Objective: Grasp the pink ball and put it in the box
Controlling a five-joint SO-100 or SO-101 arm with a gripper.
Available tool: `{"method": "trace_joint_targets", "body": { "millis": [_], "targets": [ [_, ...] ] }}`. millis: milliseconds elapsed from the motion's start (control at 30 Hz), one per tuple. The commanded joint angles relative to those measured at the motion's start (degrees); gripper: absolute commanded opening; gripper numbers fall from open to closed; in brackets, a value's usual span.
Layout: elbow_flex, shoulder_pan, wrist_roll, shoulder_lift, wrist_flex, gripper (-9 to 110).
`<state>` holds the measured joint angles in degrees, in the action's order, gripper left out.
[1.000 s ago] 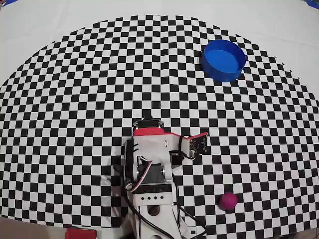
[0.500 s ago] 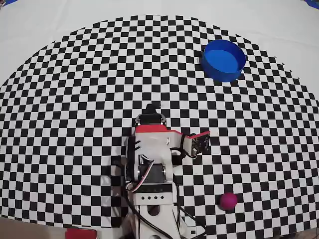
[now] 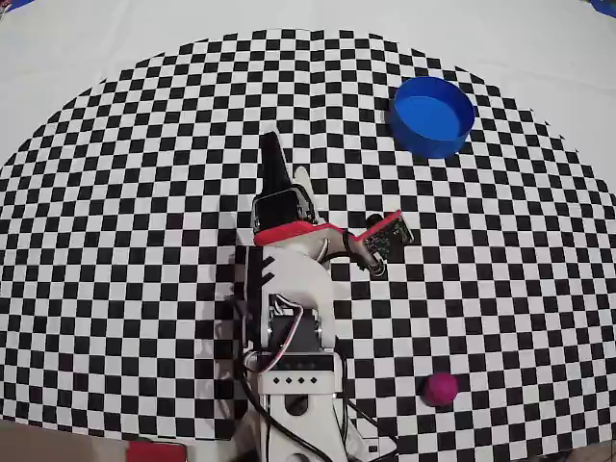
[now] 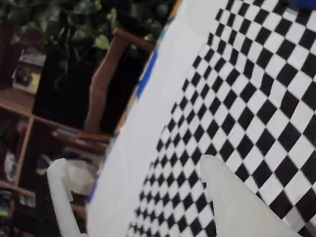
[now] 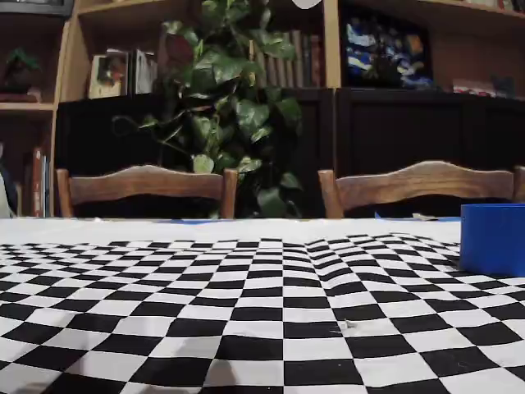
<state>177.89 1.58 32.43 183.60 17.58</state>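
- Overhead view: the white and red arm's two-finger tool points up the picture over the black-and-white checkered cloth on the table, with a dark finger and a pale finger side by side.
- The small matte magenta-pink ball lies on the cloth well behind the tool, down and to the right, beside the arm's base, touching nothing.
- The round, shallow, bright blue box stands ahead of the tool and well off to its right, empty.
- Wrist view: the tool is open, its two pale fingers spread well apart with only checkered cloth and the table's edge between them; nothing is gripped.
- Fixed view: the blue box stands at the right edge on the cloth, before wooden chairs and a leafy plant. Only a pale fingertip of the tool shows at the top edge here.
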Motion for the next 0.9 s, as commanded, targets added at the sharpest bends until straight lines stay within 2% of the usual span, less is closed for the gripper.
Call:
{"method": "trace_joint_targets", "body": {
  "millis": [0,233,433,533,867],
  "targets": [
    [0.4,0.6,12.8,-0.5,-1.1,33],
    [0.4,1.8,38.4,-0.7,-1.7,33],
    [0.4,2.2,53.6,-1.1,-3.9,32],
    [0.4,2.5,58.1,-1.2,-4.7,32],
    [0.4,6.9,58.4,-2.0,-5.0,32]
  ]
}}
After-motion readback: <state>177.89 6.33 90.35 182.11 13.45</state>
